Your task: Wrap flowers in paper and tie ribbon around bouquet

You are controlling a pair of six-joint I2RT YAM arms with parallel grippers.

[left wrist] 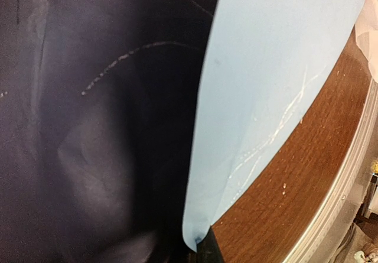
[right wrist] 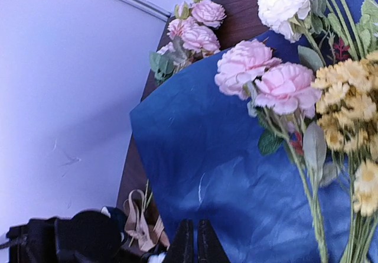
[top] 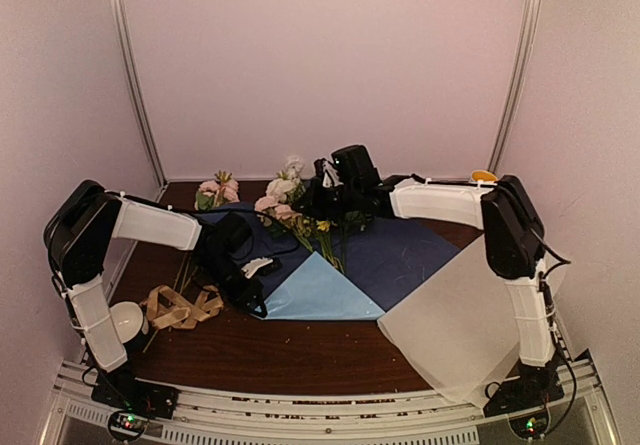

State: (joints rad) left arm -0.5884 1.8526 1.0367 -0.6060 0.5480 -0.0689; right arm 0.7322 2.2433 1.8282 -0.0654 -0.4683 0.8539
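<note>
The paper lies navy face up on the table, its near corner folded over to show a light blue triangle. My left gripper is shut on that corner; in the left wrist view the light blue paper is pinched at the dark fingertip. The flowers, white, pink and yellow with green stems, rest on the paper's far part. My right gripper hovers beside them. In the right wrist view its fingers stand shut over the paper, left of the flowers. The ribbon lies looped at the left.
Loose pink flowers lie at the back left corner. A pale translucent sheet overlaps the table's right front. A white round object sits by the left arm's base. The table's metal rim runs well clear of the folded corner.
</note>
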